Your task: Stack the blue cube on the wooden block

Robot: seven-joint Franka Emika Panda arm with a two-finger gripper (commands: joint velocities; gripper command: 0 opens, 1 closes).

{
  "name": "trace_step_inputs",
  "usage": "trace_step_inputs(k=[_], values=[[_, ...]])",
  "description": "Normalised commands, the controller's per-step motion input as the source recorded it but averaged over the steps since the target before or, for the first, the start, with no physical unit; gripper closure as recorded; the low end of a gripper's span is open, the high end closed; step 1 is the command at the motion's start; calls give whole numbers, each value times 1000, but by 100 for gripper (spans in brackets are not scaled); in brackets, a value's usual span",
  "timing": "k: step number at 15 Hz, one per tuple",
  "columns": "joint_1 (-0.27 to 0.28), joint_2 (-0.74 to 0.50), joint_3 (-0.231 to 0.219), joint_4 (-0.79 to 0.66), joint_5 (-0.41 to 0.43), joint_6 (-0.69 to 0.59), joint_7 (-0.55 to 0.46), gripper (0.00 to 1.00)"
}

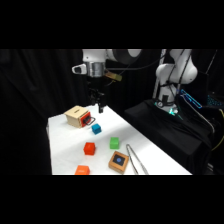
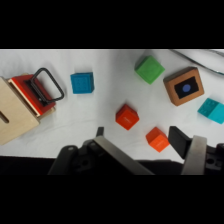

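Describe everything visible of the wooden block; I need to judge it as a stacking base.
The wooden block is a flat tan square, seemingly wood, with a dark square on top holding a blue dot. It lies flat on the white table, top bare, nothing touching it. The green cube sits nearby, metal tongs alongside.

robot lab setup, white robot arm reaching over a white worktop, black curtains hanging behind, cables trailing by the base, toy cubes lying scattered
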Motion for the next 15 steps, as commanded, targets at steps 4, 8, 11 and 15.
trace_step_inputs(k=[4, 8, 11, 15], values=[[-30, 34, 7, 25, -22, 31, -4, 0], [-82, 107, -36, 75, 24, 163, -162, 0], [-124, 158, -70, 126, 30, 245, -268, 0], [-132, 198, -55, 192, 64, 177, -309, 0]])
